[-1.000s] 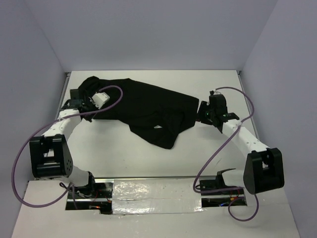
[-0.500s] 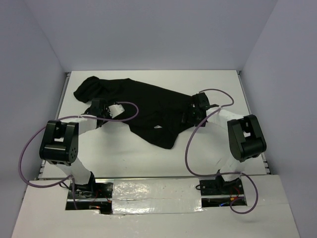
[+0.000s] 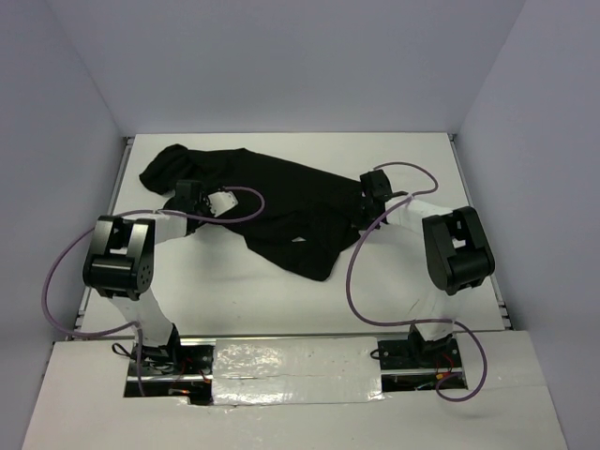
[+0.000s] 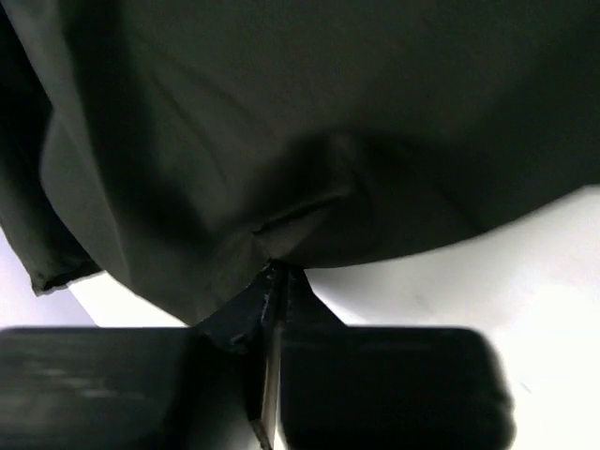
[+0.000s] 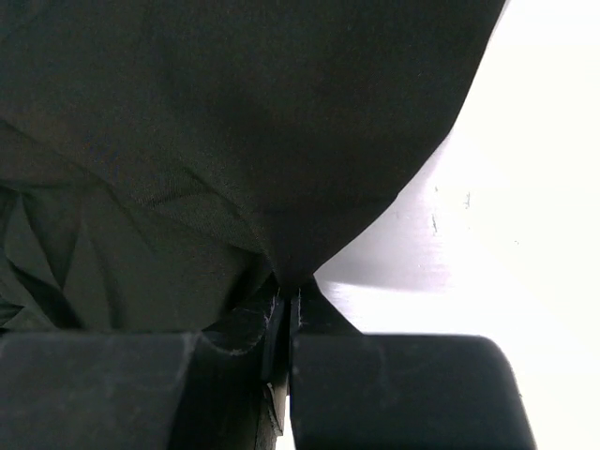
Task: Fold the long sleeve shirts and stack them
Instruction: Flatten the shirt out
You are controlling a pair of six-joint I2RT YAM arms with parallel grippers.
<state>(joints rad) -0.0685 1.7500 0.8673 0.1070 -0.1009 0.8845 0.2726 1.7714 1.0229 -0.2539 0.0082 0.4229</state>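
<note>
A black long sleeve shirt (image 3: 281, 197) lies crumpled across the far half of the white table (image 3: 412, 272), with a small white patch of table showing near its front. My left gripper (image 3: 187, 195) sits at the shirt's left front edge. In the left wrist view it (image 4: 277, 272) is shut on a pinch of the black fabric (image 4: 309, 141). My right gripper (image 3: 368, 189) is at the shirt's right edge. The right wrist view shows it (image 5: 292, 286) shut on a fold of the shirt (image 5: 234, 122), with the cloth pulled up into a peak.
White walls enclose the table on the left, back and right. Purple cables (image 3: 56, 281) loop beside both arms. A shiny foil strip (image 3: 291, 361) runs along the near edge between the arm bases. Bare table surface lies in front of the shirt.
Both grippers moved inward onto the shirt's edges, the left one rightward and the right one leftward. Both now grip fabric. The arms' elbows have folded upward.
</note>
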